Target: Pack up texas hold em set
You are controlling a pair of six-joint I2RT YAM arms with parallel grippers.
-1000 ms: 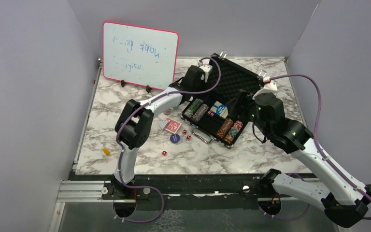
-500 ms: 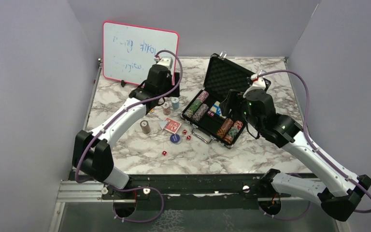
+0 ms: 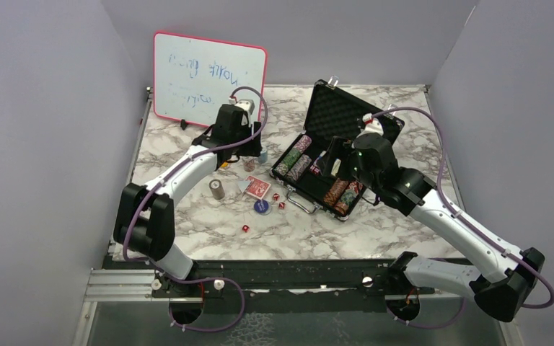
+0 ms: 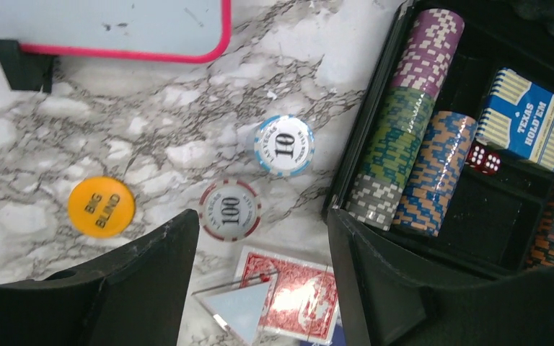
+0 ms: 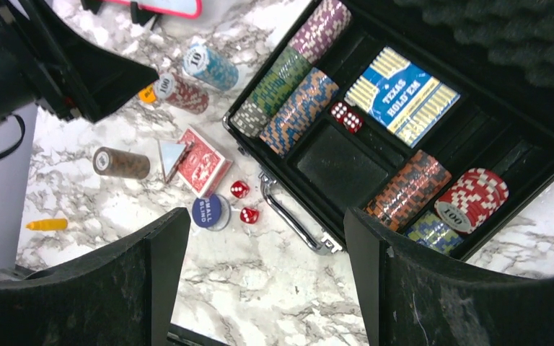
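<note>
Overhead rear camera and both close, downward wrist cameras share the case [image 3: 340, 115].

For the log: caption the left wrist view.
Open left end effector above the 100 chip stack, beside the half-packed case.

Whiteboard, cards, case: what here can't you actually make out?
Whiteboard writing: top view, too small and faint to read.
Red-backed cards: left wrist view, cut by the bottom edge, corner under a clear triangle.
Case tray: top view, partly covered by the right arm.
</note>
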